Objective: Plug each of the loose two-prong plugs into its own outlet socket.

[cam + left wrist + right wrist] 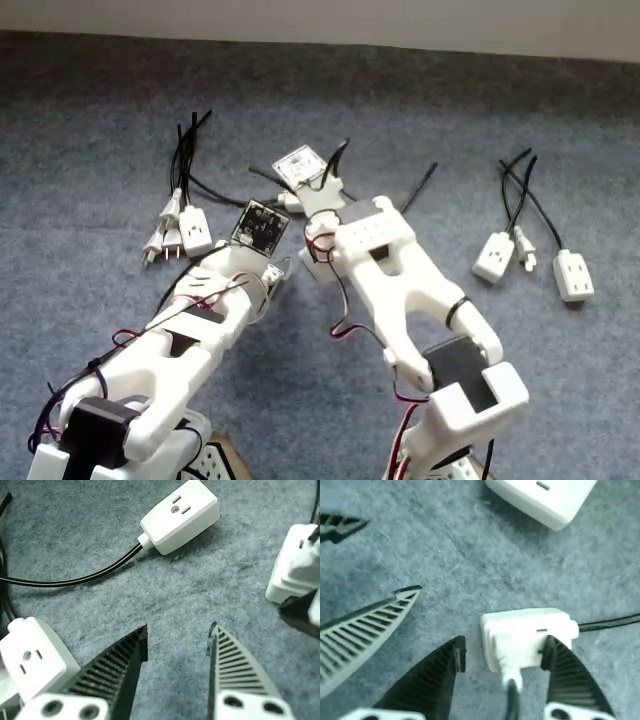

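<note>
My right gripper (505, 650) is open and straddles a white outlet socket (530, 630) on the grey carpet. A white plug (506, 667) sits against the socket's face, and one finger touches the socket. My left gripper (178, 630) is open just above bare carpet with nothing between its fingers. Beyond it lies an empty socket (180, 515) on a black cable. A second empty socket (30, 657) lies beside one finger. The socket between the right gripper's fingers is at the edge of the left wrist view. Loose plugs (165, 228) lie next to a socket (195, 232) at the left.
Two more sockets (493, 257) (573, 275) and a plug (525, 250) lie at the right with black cables. The two arms sit close together at the middle; the left arm's grey fingers (365, 625) show beside my right gripper. Another socket (545, 495) lies just past it.
</note>
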